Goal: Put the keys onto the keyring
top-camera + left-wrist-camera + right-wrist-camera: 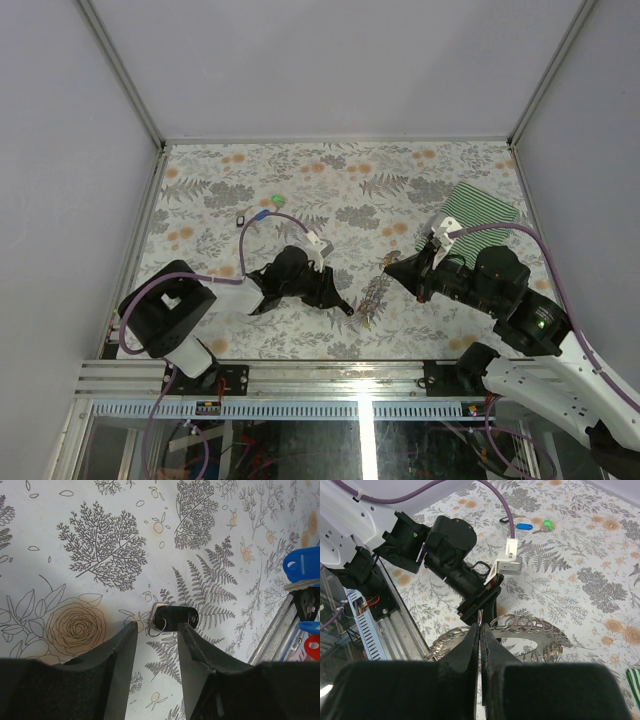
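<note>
The keyring [535, 641] is a large flat silver ring edged with several small split rings. My right gripper [480, 626] is shut on one of those split rings and holds the keyring on edge in the top view [372, 297], between both grippers. My left gripper [157, 627] is open, low over the table, with a black-headed key [176, 617] and its small wire loop lying just beyond the fingertips. It shows in the top view [340, 303] just left of the keyring. A green key [277, 200] and a blue key [262, 213] lie at the far left.
A green striped cloth [481, 208] lies at the far right. A small dark loop-shaped item [243, 218] lies beside the blue key. The metal rail [272, 630] of the near table edge, with blue [302, 564] and red plastic parts, runs right of my left gripper.
</note>
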Controlling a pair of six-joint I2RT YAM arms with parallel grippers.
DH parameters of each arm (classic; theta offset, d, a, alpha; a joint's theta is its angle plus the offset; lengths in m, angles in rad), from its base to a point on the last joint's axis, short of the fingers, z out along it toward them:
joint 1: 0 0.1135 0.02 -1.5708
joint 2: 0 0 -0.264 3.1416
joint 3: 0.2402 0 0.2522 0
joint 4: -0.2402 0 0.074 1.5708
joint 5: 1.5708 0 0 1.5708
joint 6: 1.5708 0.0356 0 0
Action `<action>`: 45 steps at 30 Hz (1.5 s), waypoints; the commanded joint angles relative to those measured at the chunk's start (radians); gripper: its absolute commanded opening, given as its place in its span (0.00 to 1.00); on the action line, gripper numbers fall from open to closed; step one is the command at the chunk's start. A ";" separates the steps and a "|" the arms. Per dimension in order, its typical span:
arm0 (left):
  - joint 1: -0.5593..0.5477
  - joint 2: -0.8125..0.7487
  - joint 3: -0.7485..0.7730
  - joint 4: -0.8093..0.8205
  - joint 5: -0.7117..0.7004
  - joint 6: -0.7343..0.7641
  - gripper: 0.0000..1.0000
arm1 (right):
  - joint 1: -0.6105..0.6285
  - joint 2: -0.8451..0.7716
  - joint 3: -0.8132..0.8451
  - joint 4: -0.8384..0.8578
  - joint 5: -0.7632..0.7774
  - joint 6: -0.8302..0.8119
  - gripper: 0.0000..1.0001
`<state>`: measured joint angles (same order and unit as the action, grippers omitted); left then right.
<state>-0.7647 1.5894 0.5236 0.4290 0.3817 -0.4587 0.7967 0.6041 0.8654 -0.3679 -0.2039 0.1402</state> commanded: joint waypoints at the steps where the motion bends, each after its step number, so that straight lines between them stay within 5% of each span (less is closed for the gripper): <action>1: -0.012 0.015 -0.017 0.042 -0.036 0.003 0.38 | 0.005 -0.006 0.021 0.110 -0.023 0.012 0.00; 25: -0.021 0.000 -0.036 0.080 -0.003 -0.002 0.23 | 0.004 -0.011 0.009 0.117 -0.023 0.016 0.00; 30: -0.021 -0.009 -0.031 0.086 0.008 -0.001 0.04 | 0.003 -0.008 0.008 0.118 -0.031 0.017 0.00; 34: -0.022 -0.041 -0.026 0.073 0.007 0.008 0.00 | 0.004 -0.006 0.011 0.114 -0.035 0.015 0.00; 45: -0.025 -0.276 0.143 -0.339 -0.088 0.263 0.00 | 0.004 -0.001 0.039 0.071 -0.029 -0.067 0.00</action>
<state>-0.7792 1.4284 0.5797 0.2520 0.3557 -0.3496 0.7967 0.6071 0.8627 -0.3557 -0.2119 0.1253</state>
